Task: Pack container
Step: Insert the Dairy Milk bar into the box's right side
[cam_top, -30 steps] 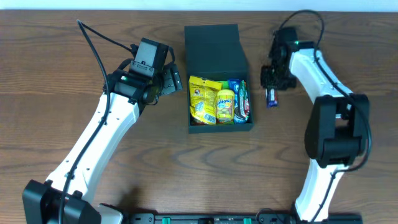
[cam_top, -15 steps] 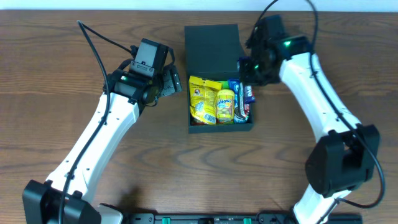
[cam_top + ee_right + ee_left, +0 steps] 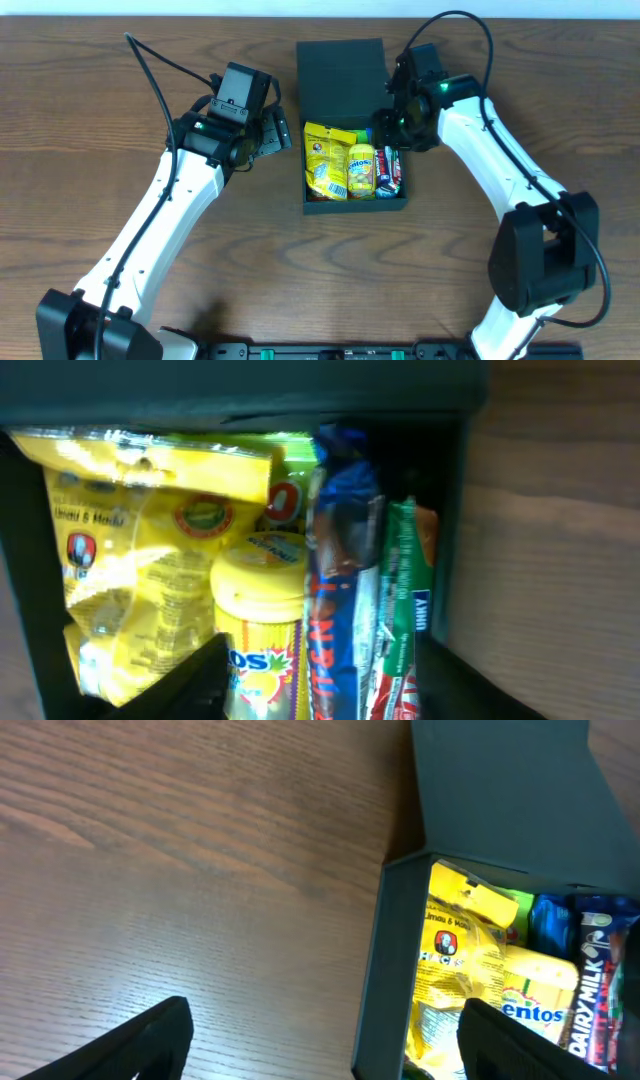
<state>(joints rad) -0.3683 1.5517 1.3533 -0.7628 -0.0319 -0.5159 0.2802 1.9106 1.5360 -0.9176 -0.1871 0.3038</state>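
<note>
Container (image 3: 355, 206), dark green, sits mid-bench (image 3: 100, 90) between the two arms.

Overhead:
- Flap lid (image 3: 341, 78) is thrown open to the far side.
- Inside, left to right: yellow packet (image 3: 324, 160), yellow tub (image 3: 362, 165), chocolate bar (image 3: 388, 170).
- Left end effector (image 3: 272, 135) hangs just left of the box, apart from it.
- Right end effector (image 3: 398, 125) is over the far right corner.

Left wrist:
- Fingers (image 3: 130, 1040) are spread wide with only bare bench, the box's left wall (image 3: 375, 980) and part of the yellow packet between them. Nothing is gripped.

Right wrist:
- Fingers (image 3: 195, 680) are spread.
- The bar (image 3: 340, 600) and a green packet (image 3: 405, 590) lie between them in the box, apparently not pinched.
- The box looks nearly full across its width.

Handling (judgement):
- The walls look stiff and matte, so they should give good friction with little risk of crushing.
- With snacks this small the load is probably light, and a sideways push could slide the box on the wood.
- To move it, pinch a side wall at the rim.
- To close it, take the flap at its free far edge and swing it over, steadying the opposite wall.
- The foil packets look soft and slippery, and any standing proud may stop the flap seating.
</note>
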